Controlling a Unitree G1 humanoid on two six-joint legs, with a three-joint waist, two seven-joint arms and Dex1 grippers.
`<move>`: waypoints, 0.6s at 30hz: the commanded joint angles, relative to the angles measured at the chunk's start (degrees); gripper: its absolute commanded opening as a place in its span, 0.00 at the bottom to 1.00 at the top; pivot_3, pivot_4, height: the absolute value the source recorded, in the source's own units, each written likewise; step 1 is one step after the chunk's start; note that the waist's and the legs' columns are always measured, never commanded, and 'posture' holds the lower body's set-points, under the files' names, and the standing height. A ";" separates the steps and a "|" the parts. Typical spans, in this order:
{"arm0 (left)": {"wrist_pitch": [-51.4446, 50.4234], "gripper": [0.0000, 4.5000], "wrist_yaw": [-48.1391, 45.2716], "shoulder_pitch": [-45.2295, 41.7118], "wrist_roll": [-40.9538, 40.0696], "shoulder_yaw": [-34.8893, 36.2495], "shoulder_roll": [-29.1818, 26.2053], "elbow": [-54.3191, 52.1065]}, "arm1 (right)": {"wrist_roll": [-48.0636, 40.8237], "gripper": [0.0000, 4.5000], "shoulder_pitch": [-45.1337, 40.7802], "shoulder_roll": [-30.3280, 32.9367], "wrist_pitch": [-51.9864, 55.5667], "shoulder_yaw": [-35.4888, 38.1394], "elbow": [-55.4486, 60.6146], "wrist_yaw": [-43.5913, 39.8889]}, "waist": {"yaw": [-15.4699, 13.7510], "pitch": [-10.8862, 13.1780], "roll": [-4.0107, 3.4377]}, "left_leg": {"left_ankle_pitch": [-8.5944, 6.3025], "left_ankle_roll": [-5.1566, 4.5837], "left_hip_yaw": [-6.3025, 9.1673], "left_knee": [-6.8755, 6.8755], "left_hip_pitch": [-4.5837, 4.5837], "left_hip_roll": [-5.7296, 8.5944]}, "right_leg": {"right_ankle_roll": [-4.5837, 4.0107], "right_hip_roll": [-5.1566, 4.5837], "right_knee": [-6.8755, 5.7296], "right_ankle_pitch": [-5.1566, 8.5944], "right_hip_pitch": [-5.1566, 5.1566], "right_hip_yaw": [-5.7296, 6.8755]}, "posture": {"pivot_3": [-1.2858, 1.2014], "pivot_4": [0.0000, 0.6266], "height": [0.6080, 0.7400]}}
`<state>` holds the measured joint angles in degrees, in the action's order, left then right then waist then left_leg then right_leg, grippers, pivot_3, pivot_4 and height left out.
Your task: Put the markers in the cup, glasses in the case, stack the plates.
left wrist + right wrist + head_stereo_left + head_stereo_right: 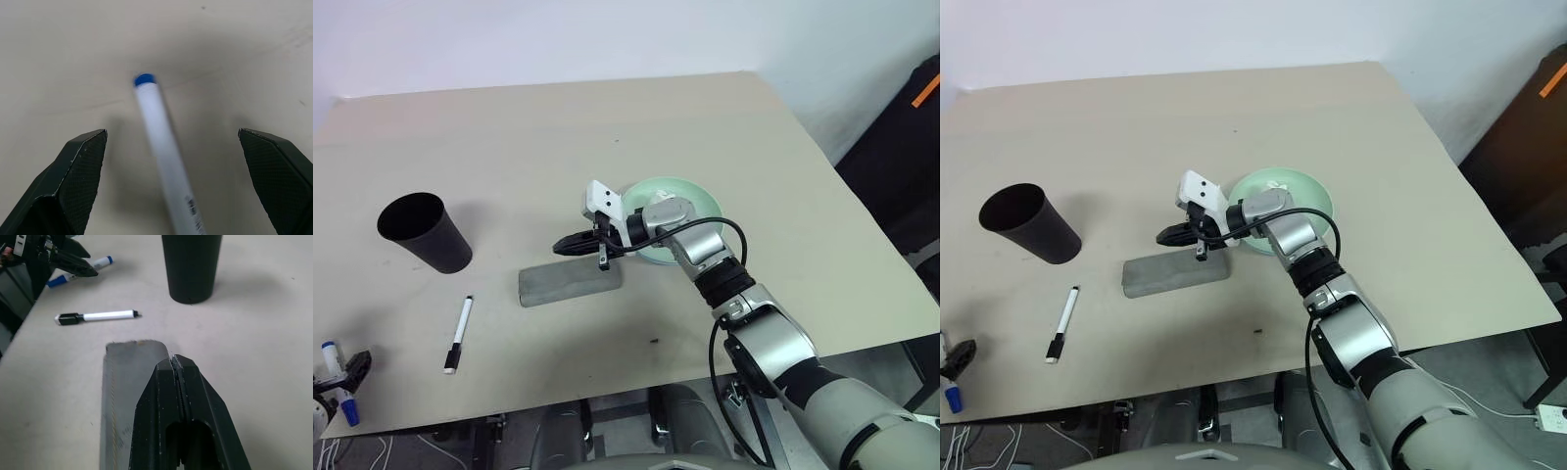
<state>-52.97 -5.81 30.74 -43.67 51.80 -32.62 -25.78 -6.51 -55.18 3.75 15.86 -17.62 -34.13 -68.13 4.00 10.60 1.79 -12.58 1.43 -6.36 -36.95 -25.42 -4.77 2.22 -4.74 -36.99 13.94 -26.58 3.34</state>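
Landmark: the grey case [570,282] is lying flat and shut near the middle of the table [509,147]; I am placing everything else against it.

My right gripper [570,245]: it is hovering just above the case's far edge, pointing toward the cup side. Its two fingers [178,396] are pressed tight together with nothing between them.

My left gripper [171,186]: it is sitting well away from the case, at the table's near corner on the cup side. Its fingers [78,166] are spread wide, and the blue-capped marker is lying in the gap between them without either finger touching it.

Blue-capped marker [159,142]: it is lying on the table at that same near corner, far from the case, between my open left fingers.

Black-capped marker [458,334]: it is lying flat on the table, near the case's end on the cup side and a little nearer to me, with the black cap at the end toward me.

Cup [423,231]: the black cup is standing upright and open-mouthed, beyond the black-capped marker, well apart from the case on the same side.

Plate [690,201]: the mint green plate is resting on the table just past the case's other end, partly hidden behind my right wrist.

Glasses: I cannot tell where they are.
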 commanded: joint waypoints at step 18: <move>-3.53 0.06 -1.53 -7.50 5.82 -2.49 -2.56 2.41 | -2.55 0.00 0.63 1.52 -1.35 2.68 4.46 -0.67 | -0.16 0.05 -0.10 | 0.01 0.02 0.10 0.10 0.07 -0.01 | -0.25 0.08 -0.18 -0.16 -0.08 0.03 | 0.52 0.24 0.96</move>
<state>-59.26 -6.27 23.80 -39.27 50.16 -35.42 -23.47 -6.06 -54.64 5.19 14.76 -17.41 -33.59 -67.52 3.84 10.64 1.69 -12.57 1.46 -6.25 -36.86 -25.35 -4.77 1.95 -4.66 -37.17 13.77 -26.66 3.38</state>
